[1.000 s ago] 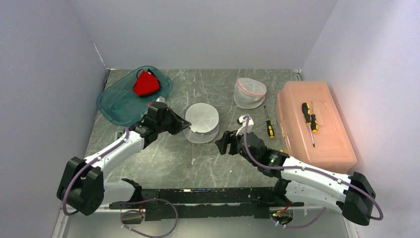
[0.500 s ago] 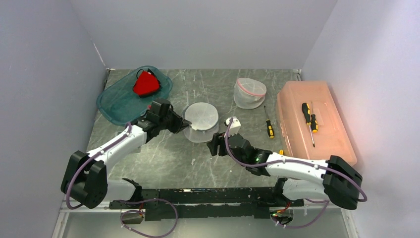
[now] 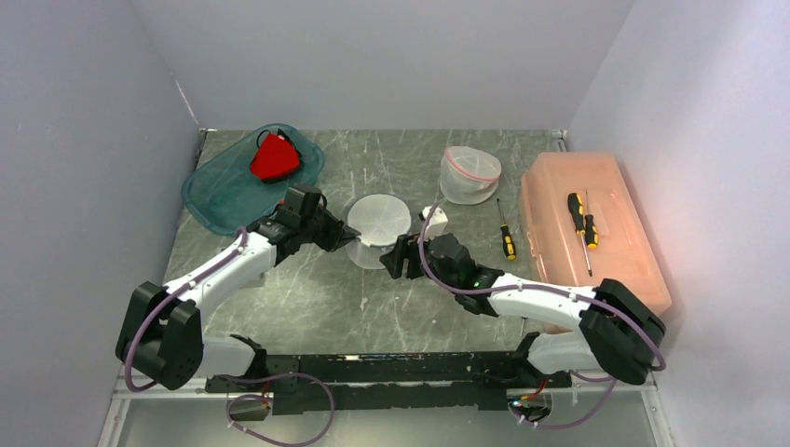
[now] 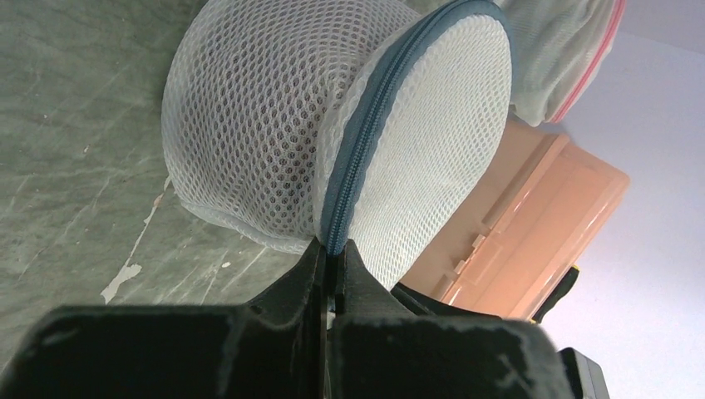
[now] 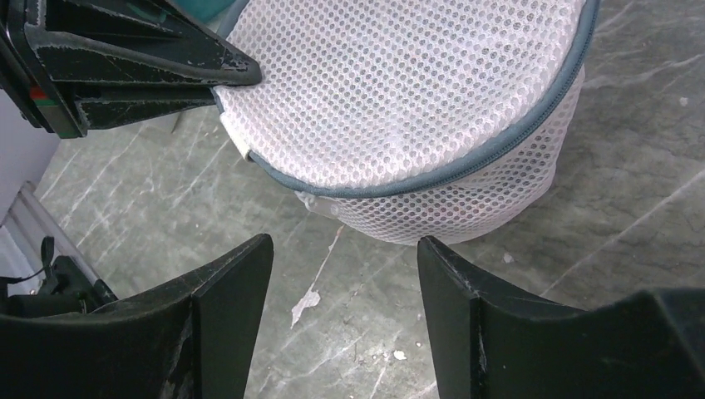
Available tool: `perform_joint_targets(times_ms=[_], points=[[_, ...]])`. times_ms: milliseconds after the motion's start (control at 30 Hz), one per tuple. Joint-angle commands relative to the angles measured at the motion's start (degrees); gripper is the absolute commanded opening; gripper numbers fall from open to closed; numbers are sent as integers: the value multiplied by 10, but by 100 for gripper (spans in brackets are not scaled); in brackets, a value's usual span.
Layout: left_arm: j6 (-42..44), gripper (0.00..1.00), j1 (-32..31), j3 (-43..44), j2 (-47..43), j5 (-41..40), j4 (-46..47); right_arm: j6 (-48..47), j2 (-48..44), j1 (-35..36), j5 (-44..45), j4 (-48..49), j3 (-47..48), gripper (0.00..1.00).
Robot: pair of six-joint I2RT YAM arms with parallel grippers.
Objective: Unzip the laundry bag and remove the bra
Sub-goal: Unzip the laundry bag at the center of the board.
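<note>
The laundry bag (image 3: 378, 222) is a round white mesh pouch with a grey-blue zipper (image 4: 372, 133) around its rim, lying mid-table and zipped closed. My left gripper (image 4: 334, 249) is shut on the zipper seam at the bag's left edge (image 3: 348, 236). Just short of the bag's near-right side, my right gripper (image 5: 345, 253) stands open above bare table, touching nothing; it shows in the top view too (image 3: 397, 257). The right wrist view shows the bag (image 5: 399, 91) with the left fingers (image 5: 150, 71) pinching its rim. The bra is hidden.
A teal tray (image 3: 222, 193) at the back left holds a red cloth item (image 3: 274, 156). A second mesh bag with a pink zipper (image 3: 469, 174) stands behind. One screwdriver (image 3: 504, 238) lies on the table, two more on the orange box (image 3: 606, 265) at the right.
My right arm has swung left and forward, bringing its open gripper up to the bag's near side. The left gripper has kept its pinch on the zipper seam.
</note>
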Motion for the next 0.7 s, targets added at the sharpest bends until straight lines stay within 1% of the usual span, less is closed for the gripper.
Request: perform_joint_targets(times_ms=[0, 133, 400, 667], points=[[-3, 3, -1, 25, 1, 5, -12, -10, 9, -5, -42, 49, 26, 66], [-3, 3, -2, 27, 3, 6, -12, -7, 26, -5, -38, 43, 39, 62], [1, 3, -2, 27, -1, -1, -9, 8, 40, -5, 11, 46, 41, 47], [2, 3, -2, 28, 4, 3, -6, 9, 56, -5, 20, 55, 50, 44]])
